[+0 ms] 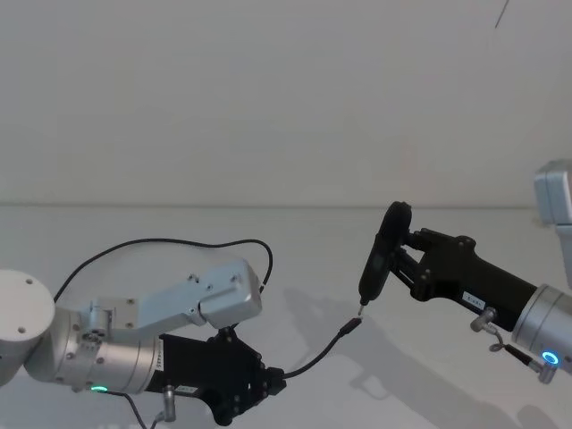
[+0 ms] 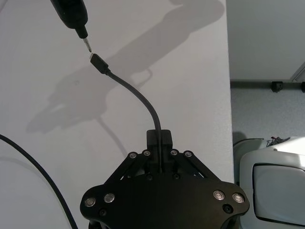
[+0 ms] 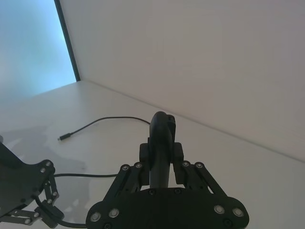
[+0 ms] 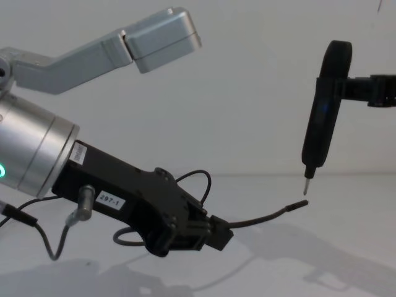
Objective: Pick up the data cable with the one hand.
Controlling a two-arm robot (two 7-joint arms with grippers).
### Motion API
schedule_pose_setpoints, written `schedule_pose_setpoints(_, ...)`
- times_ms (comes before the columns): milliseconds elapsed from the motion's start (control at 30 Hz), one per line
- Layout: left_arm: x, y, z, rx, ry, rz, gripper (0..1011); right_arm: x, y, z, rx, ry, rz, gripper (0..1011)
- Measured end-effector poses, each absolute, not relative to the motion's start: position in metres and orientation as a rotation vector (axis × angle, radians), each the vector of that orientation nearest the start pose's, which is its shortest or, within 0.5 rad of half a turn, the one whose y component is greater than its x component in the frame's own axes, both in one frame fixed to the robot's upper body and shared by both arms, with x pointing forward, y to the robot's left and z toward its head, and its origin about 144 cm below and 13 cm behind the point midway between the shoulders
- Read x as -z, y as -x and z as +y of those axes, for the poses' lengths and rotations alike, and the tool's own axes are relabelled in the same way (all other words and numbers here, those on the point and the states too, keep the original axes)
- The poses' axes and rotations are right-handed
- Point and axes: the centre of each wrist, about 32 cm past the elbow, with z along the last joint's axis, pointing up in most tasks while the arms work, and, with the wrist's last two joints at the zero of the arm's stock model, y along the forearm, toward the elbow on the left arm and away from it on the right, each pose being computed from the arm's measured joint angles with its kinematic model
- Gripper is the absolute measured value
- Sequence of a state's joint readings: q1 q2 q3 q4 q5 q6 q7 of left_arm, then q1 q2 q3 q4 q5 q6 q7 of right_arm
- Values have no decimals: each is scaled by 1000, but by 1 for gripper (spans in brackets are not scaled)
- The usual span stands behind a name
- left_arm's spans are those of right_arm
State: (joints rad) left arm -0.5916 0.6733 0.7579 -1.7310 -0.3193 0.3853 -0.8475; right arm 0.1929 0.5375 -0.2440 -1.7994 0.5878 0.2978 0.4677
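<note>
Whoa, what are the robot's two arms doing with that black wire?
The left gripper is shut on the data cable some way back from its plug, holding that end up off the table. The rest of the cable loops back over the table behind the arm. The right gripper is shut on a black pen-like tool, held upright, with its metal tip pointing down just above the plug.

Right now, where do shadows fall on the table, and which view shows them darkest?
Head view: faint shadows on the white table below the slender black pen-like tool and the thin black data cable. Left wrist view: darkest, beside the cable's plug.
</note>
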Motion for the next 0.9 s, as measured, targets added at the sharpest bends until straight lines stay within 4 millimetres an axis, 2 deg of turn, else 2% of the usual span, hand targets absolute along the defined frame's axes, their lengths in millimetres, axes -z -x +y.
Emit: schedule_pose_setpoints(900, -1293, -515, 209, -179, -557, -177, 48, -1263, -490, -275, 789, 80, -15, 279)
